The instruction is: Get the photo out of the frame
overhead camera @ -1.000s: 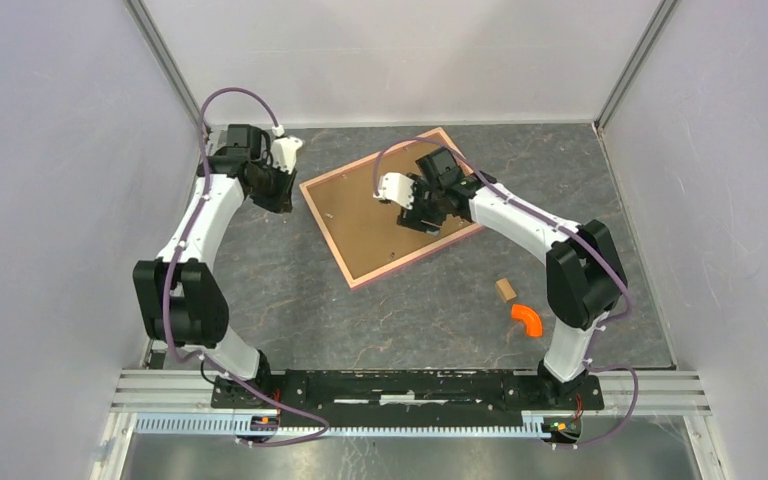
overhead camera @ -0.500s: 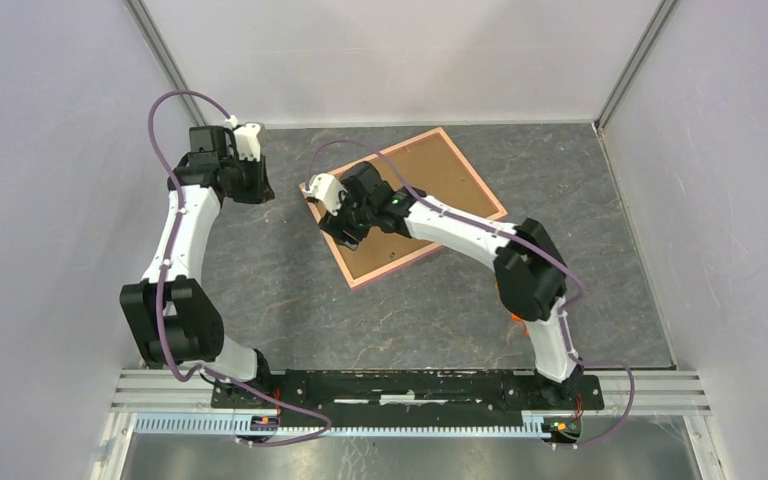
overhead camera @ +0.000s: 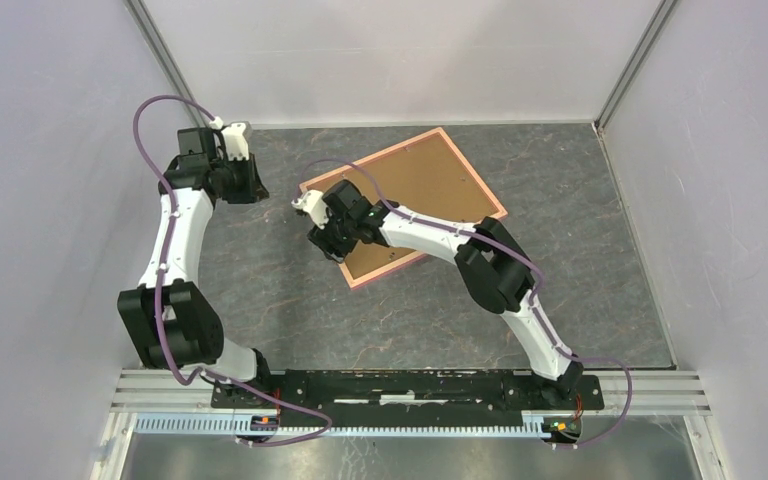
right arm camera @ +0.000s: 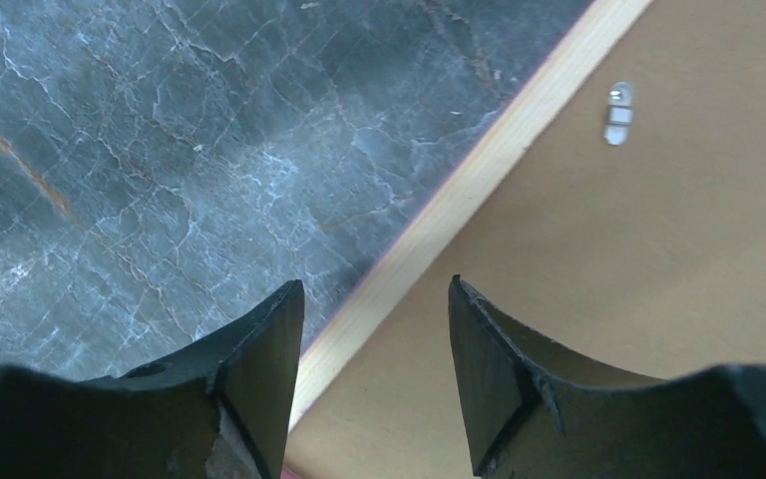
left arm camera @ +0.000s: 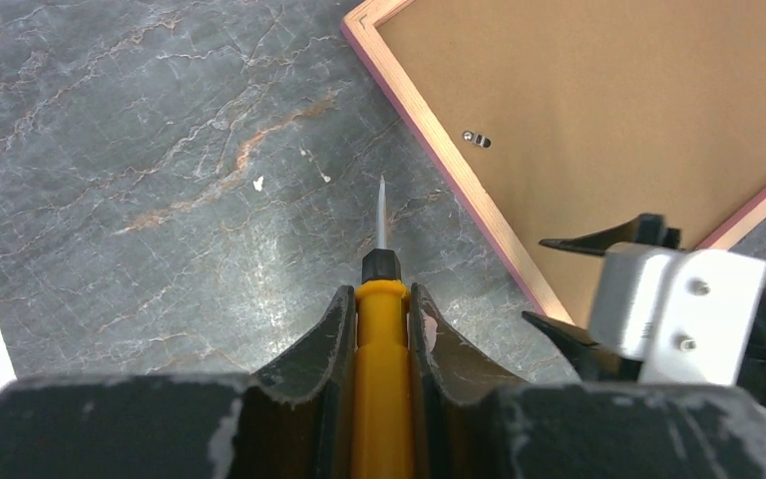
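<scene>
A large rectangular picture frame (overhead camera: 430,175) with a pink rim and a brown fibreboard back was laid flat on the dark grey, marble-veined tabletop (overhead camera: 290,300). Its back faced up, and it was turned at an angle so that one corner pointed to the far wall. A small silver metal tab (left arm camera: 476,139) was seen on the fibreboard, just inside the frame's left-hand edge.

The right arm was stretched across the frame from its near right side. The right pincer (right arm camera: 374,289) was placed over the frame's left-hand edge, close to its near corner. Its black fingers (right arm camera: 259,359) were spread to a middling gap, and nothing was held between them. One finger was seen over the tabletop outside the frame and the other over the fibreboard inside it, with the pale wooden rim running through the gap. Whether the fingertips touched the frame could not be told.

The left pincer (left arm camera: 379,291) was positioned to the left of the frame, apart from it and above bare tabletop. It was clamped narrowly on a yellow-handled tool (left arm camera: 381,339) with a black collar and a thin metal spike. The spike was pointed out over the tabletop, and its tip was seen near the frame's left-hand rim but clear of it, not far from the metal tab.
</scene>
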